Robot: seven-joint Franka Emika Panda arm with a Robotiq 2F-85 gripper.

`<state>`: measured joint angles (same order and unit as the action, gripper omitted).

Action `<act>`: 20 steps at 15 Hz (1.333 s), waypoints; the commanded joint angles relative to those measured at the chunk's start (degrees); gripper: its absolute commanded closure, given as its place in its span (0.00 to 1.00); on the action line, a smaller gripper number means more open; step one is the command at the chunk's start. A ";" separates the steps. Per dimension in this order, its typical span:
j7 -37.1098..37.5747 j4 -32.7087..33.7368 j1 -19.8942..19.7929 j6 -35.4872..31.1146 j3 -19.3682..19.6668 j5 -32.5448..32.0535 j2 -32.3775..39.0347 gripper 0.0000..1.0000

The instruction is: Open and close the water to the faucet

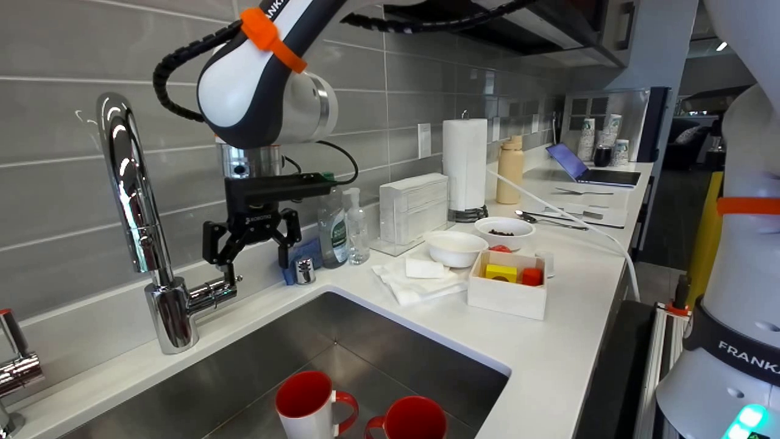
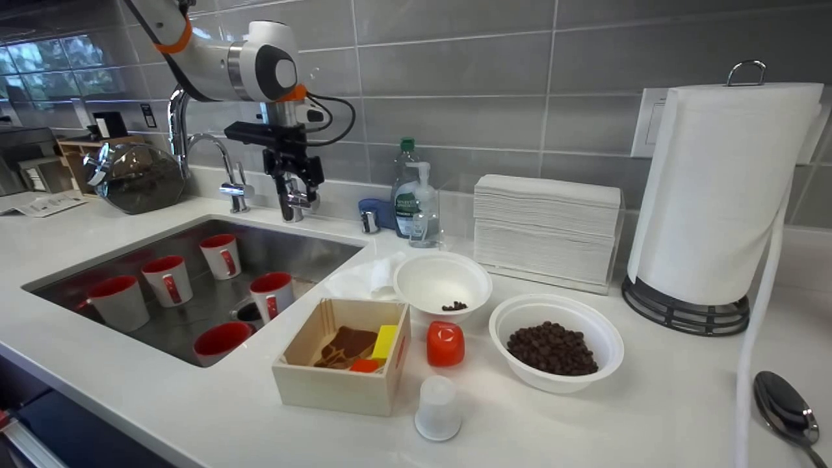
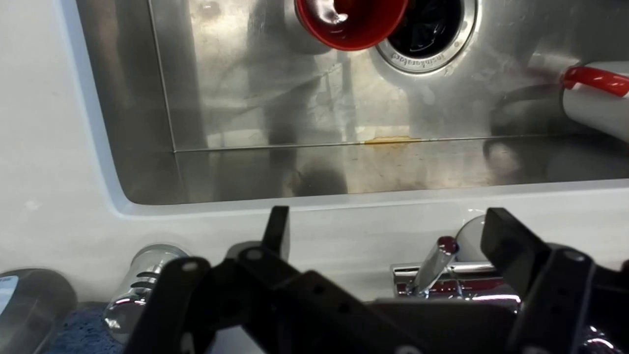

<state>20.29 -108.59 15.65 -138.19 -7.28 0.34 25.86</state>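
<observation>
First, the faucet (image 1: 138, 213): chrome, tall, arched neck, upright on the white counter (image 1: 573, 292) between the sink (image 1: 262, 366) and the tiled wall (image 1: 55, 207). Handle (image 1: 207, 297): projecting sideways from its base. Lever (image 3: 433, 270): thin, set on the handle.

Gripper (image 3: 390, 231): black, pointing down, beside the faucet on the handle's side. Fingers (image 3: 511, 246) spread wide, holding nothing. In the wrist view the lever shows between them; in an exterior view one finger overlaps the handle's end. From where I stand I cannot tell whether those two touch. Arm (image 1: 244, 91): white and black, reaching in from above.

Tap (image 2: 235, 190), small, chrome: near the faucet, along the same wall. Fitting (image 2: 369, 222), chrome, squat: near the sink's corner, with a blue item (image 2: 385, 211) just beside it, kind unclear. Soap (image 2: 406, 195), green cap, and pump bottle (image 2: 424, 211), clear: close together by the wall.

Sink: steel. Mugs (image 2: 172, 289), white with red insides: five, in the sink. Drain (image 3: 427, 29): just beside one mug.

Box (image 2: 331, 393), pale wood: near the sink; in it a yellow block (image 2: 385, 343), an orange block (image 2: 365, 366), a brown piece (image 2: 344, 343). Red item (image 2: 445, 343): just beside the box. Cup (image 2: 437, 403), white: wide end down, near both. Bowl (image 2: 422, 279), white: a few dark bits inside. Second bowl (image 2: 610, 338): many more. Napkins (image 2: 546, 227): stacked by the wall. Roll (image 2: 715, 195): paper towel, upright. Cable (image 2: 749, 364), white. Spoon (image 2: 783, 403).

Farther along: tan bottle (image 1: 510, 174); laptop (image 1: 603, 177), lid raised.
</observation>
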 commanded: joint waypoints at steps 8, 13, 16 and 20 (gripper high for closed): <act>6.45 0.97 4.45 -6.14 6.60 -7.70 2.08 0.00; 7.72 -0.35 4.31 -5.59 7.78 -7.91 1.75 0.00; 8.25 -0.91 4.09 -5.97 8.33 -7.64 1.52 0.00; 8.57 -0.79 3.72 -5.97 8.18 -6.87 0.94 0.00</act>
<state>27.37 -108.27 19.56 -143.78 0.39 -5.79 27.96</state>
